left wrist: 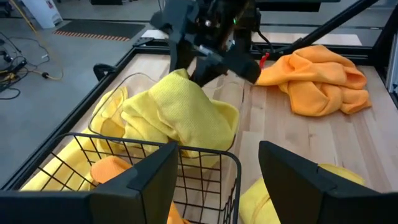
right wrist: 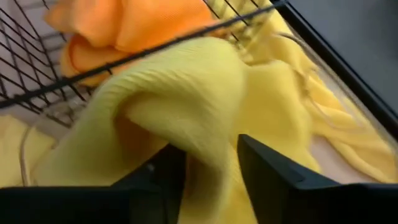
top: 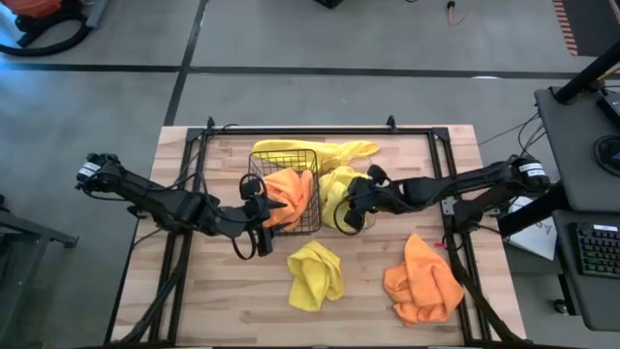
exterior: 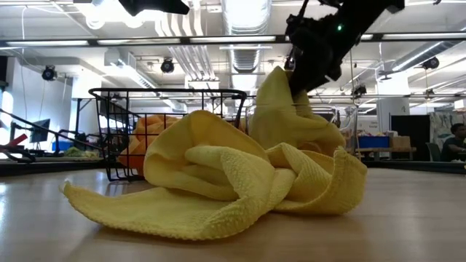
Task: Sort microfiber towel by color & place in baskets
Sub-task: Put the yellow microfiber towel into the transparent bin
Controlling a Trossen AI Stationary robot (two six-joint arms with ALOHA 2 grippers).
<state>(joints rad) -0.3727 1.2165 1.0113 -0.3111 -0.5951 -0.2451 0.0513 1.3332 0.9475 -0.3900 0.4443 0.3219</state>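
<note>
A black wire basket (top: 287, 190) stands mid-table with orange towels (top: 291, 189) inside. Beside it on the right, the clear plastic bin (left wrist: 94, 118) holds yellow towels (top: 337, 184). More yellow cloth (top: 325, 150) is draped behind both. My right gripper (top: 351, 206) is over the clear bin, part open and opening around a yellow towel (left wrist: 180, 112). My left gripper (top: 250, 231) is open at the wire basket's near left corner and touches nothing. A loose yellow towel (top: 315, 274) and a heap of orange towels (top: 423, 281) lie on the near part of the table. My right gripper's two fingers are apart around a raised fold of the yellow towel (right wrist: 205, 124), coming from above and from the table's right. The cloth rises to a peak (exterior: 280, 84) at the fingers and spreads out below them onto the yellow towels in the clear bin.
A black metal frame (top: 291, 131) runs around the table top. Cables run along the left and right sides. Bare wood shows on the near left of the table (top: 194, 291).
</note>
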